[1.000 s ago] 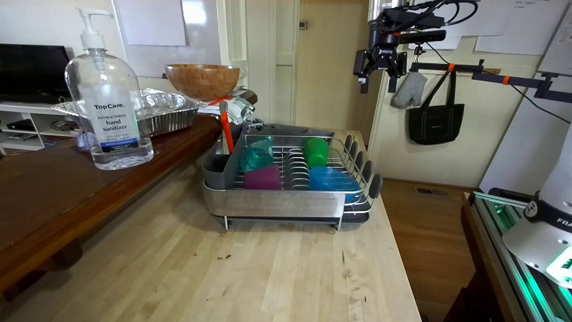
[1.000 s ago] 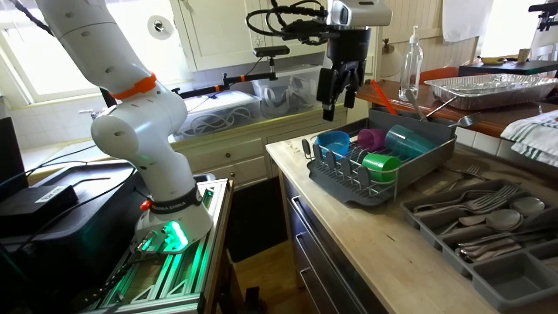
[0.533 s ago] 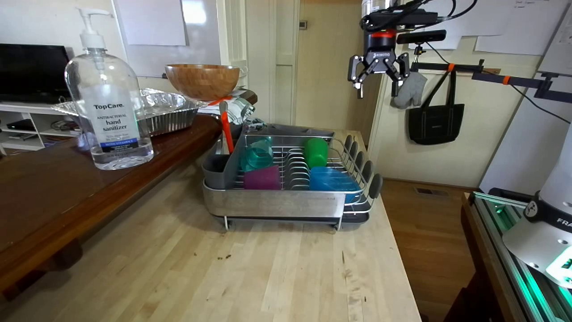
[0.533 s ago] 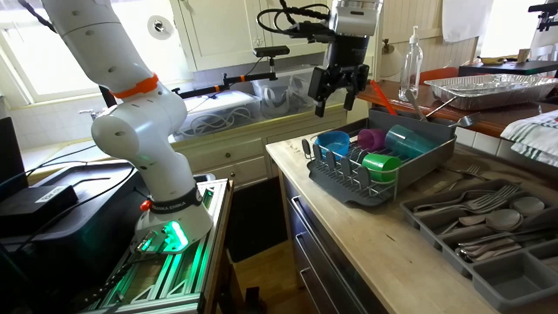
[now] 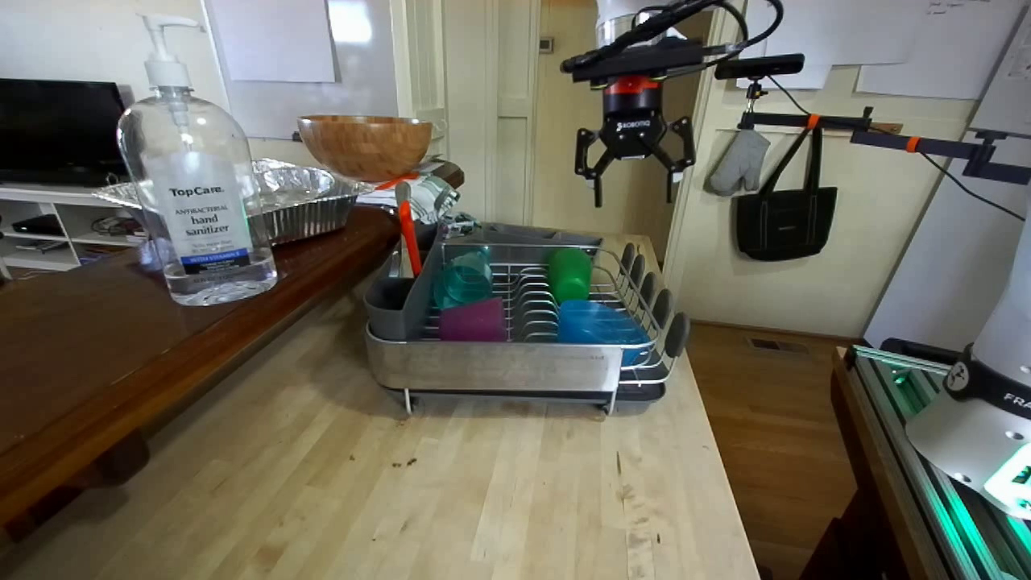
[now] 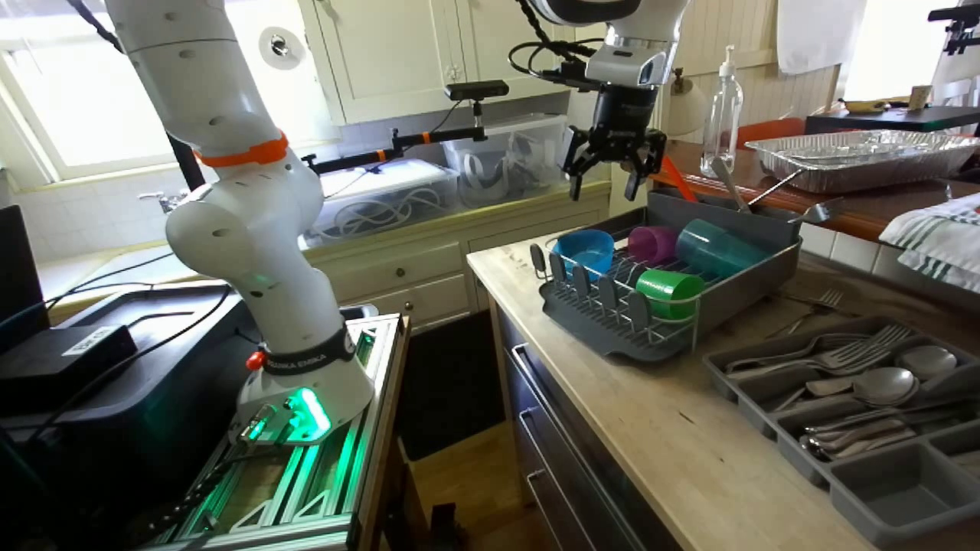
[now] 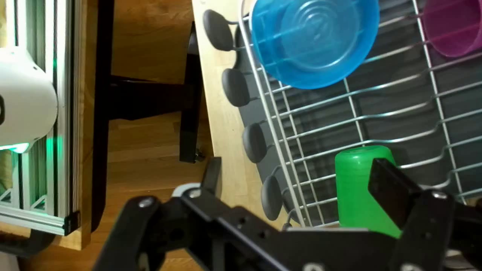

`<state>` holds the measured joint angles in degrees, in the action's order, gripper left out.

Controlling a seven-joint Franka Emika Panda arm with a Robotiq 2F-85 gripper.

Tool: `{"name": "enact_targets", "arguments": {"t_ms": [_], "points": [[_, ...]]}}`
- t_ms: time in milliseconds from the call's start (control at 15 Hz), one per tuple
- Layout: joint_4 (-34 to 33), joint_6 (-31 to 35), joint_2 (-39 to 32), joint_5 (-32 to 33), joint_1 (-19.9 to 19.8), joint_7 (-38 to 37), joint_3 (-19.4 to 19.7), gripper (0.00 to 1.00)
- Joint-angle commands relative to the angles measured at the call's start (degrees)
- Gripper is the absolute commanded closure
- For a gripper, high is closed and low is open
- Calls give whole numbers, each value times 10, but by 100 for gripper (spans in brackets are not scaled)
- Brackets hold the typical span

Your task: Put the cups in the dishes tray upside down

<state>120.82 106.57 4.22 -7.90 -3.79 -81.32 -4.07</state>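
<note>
Cups: four, all inside the dish rack, smooth plastic, slightly tapered. Green cup: lying on its side, rounded closed end showing in the wrist view; long axis roughly parallel to the edge of the table that faces the robot arm. Teal cup: see-through, also lying down, long axis about the same way, farther in from that edge. Magenta cup: on its side, near the teal cup; whether they touch, cannot tell. Blue cup: translucent, round outline with concentric rings in the wrist view; close to the robot-facing edge and, in an exterior view, the cup nearest the table's visible corner. Which way its mouth points, cannot tell.

Dish rack: silver wire floor, metal band on one side, dark base; just beside the robot-facing edge.

Gripper: black, above the dish rack in both exterior views, well apart from the cups; jaws spread, aimed downward.

Cutlery tray: grey, compartmented, on the table, farther in from the robot-facing edge; shiny metal cutlery inside. Adjoining brown wooden surface: clear pump bottle, crinkled foil tray. Wooden bowl: round, beside the foil tray in an exterior view.
</note>
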Motion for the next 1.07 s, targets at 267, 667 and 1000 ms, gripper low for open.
{"name": "enact_targets", "arguments": {"t_ms": [267, 667, 1000], "points": [[-22, 49, -55, 92, 38, -133, 9, 0], [-26, 86, -73, 187, 63, -180, 3, 0], [-13, 131, -95, 275, 92, -213, -7, 0]]}}
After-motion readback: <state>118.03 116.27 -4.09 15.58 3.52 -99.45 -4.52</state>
